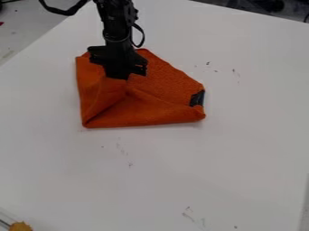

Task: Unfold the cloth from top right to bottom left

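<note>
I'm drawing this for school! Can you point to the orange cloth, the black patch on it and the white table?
Orange folded cloth (145, 113): camera view, near its lower edge.
Small black patch (197, 98): camera view, its middle.
White flat table (241, 158): camera view, bare top.

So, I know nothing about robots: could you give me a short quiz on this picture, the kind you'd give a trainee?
1. Multiple choice: where is the black tool?
A) Off to the right of the orange cloth
B) At the upper part of the orange cloth
C) At the bottom edge of the orange cloth

2. True or false: the orange cloth is spread out fully flat, with no folds.

3. Fill in the blank: the dark patch lies near the ____ end of the orange cloth, as seen in the picture.

Key: 1. B; 2. False; 3. right
</note>
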